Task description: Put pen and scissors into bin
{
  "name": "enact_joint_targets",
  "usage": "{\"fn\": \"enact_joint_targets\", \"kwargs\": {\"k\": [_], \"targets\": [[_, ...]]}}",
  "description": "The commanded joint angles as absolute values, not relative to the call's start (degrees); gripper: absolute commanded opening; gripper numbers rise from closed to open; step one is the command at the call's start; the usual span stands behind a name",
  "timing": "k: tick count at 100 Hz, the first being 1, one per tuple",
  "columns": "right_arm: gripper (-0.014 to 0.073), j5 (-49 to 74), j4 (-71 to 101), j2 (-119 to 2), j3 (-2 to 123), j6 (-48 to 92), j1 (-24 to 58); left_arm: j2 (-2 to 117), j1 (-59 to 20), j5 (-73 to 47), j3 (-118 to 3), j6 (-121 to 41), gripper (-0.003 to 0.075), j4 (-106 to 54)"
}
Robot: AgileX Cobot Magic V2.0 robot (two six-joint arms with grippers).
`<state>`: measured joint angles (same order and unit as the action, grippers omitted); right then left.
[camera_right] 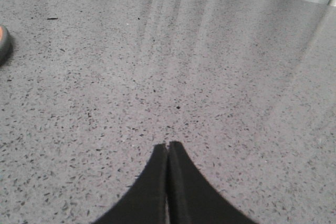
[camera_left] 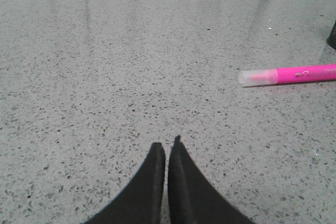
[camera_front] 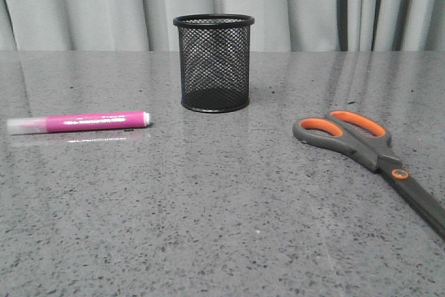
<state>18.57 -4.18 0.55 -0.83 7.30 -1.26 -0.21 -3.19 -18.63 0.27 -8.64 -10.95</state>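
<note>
1. Since neither of my arms shows in the front view, I place things there by which arm's side they are on: the pen (camera_front: pixel 80 122) lies flat on my left arm's side of the table (camera_front: pixel 222 227), long axis crosswise, cap end outward; the scissors (camera_front: pixel 368 161) lie flat on my right arm's side, handles toward the bin (camera_front: pixel 214 62), blades running back toward my base. The bin stands upright in the middle, farther out, empty as far as I can see through the mesh. Nothing binned yet.

2. Left wrist view: my left gripper (camera_left: pixel 167 148) has its fingers pressed together, nothing between them, hovering over bare table. The pen sits ahead of the fingertips and off to the side where a dark edge of the bin just shows, well apart from me. Its barrel runs across my pointing direction, cap end nearest my line. My guess: left arm takes the pen; I would open first, then close across the barrel.

3. Right wrist view: my right gripper (camera_right: pixel 168 146) is also closed tight and empty above the table. Only an orange-lined sliver of a scissors handle shows at the frame edge, off to the inner side and ahead. Right arm is the nearer one for the scissors. Blades hidden here.
</note>
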Motion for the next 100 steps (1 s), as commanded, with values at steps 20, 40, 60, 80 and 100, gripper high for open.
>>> {"fn": "enact_joint_targets", "kwargs": {"k": [20,40,60,80,100], "targets": [[-0.0073,17.61,-4.11,1.95,-1.44,7.53,-1.67,-1.85,-3.08,-14.56,1.62,-8.50,-0.0020,-11.52],[-0.0073,17.61,-4.11,1.95,-1.44,7.53,-1.67,-1.85,-3.08,-14.56,1.62,-8.50,-0.0020,-11.52],[-0.0073,17.64,-4.11,1.95,-1.44,7.53,-1.67,-1.85,-3.08,-14.56,1.62,-8.50,-0.0020,-11.52],[-0.0073,15.00,-9.45,1.95,-1.44,7.53,-1.67,-1.85,-3.08,-14.56,1.62,-8.50,-0.0020,-11.52],[-0.0073,-2.17,-27.12,1.95,-1.44,7.53,-1.67,-1.85,-3.08,-14.56,1.62,-8.50,-0.0020,-11.52]]}}
